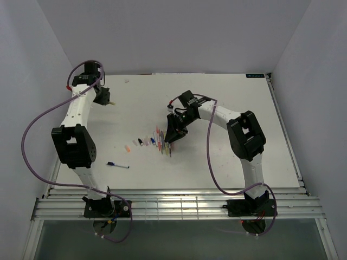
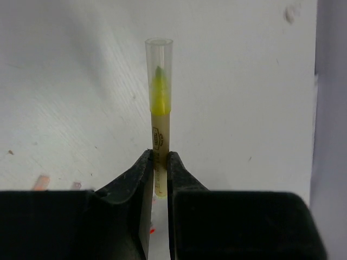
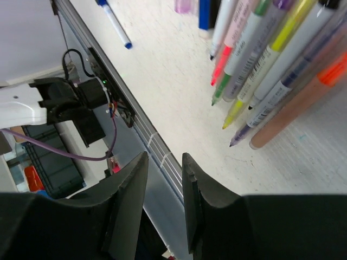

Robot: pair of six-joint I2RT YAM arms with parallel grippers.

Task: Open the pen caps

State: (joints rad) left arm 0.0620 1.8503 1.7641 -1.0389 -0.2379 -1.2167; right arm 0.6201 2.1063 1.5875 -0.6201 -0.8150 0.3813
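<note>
Closest to the left wrist camera, your left gripper (image 2: 160, 168) is pressed together on the lower barrel of a yellow pen (image 2: 161, 135), pinching it so it stands straight out from the jaws. A clear cap (image 2: 159, 57) sits over the pen's yellow tip, with a small green point showing inside it. Behind the pen is the bare white table (image 2: 244, 108).

From above, the left gripper (image 1: 108, 101) is at the far left of the table (image 1: 233, 162), well apart from everything else lying on it.

Your right gripper (image 3: 164, 187) has its two black fingers (image 3: 130, 200) slightly parted, with nothing between them. It hangs over the near edge of a row of pens (image 3: 260, 70) lying side by side, their pink, green, yellow and purple tips bare and pointing toward the camera. Past them, at the top of the right wrist view, lie a loose pink cap (image 3: 183, 5) and a blue cap (image 3: 205, 13).

In the overhead view, the right gripper (image 1: 174, 132) is near the table's middle, directly over the right end of the row of pens (image 1: 162, 142). A line of small loose pen caps (image 1: 138, 143) trails off to the left of the row. Nearer you and further left, a blue-and-white pen (image 1: 117, 164) lies alone.
</note>
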